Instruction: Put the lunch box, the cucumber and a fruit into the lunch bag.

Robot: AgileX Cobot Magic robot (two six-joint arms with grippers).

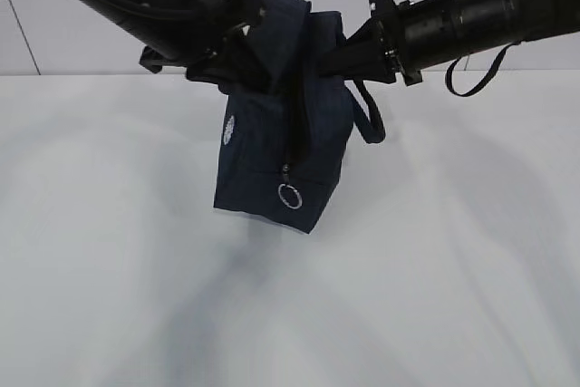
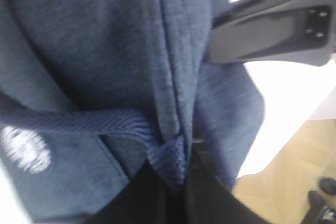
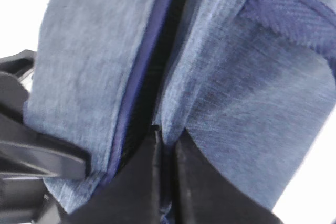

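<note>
My left gripper (image 2: 176, 182) and right gripper (image 3: 165, 150) each pinch fabric at the top of the lunch bag (image 1: 272, 160), one either side of its zipper. The bag hangs between them, lifted clear of the table (image 1: 109, 251).
</note>
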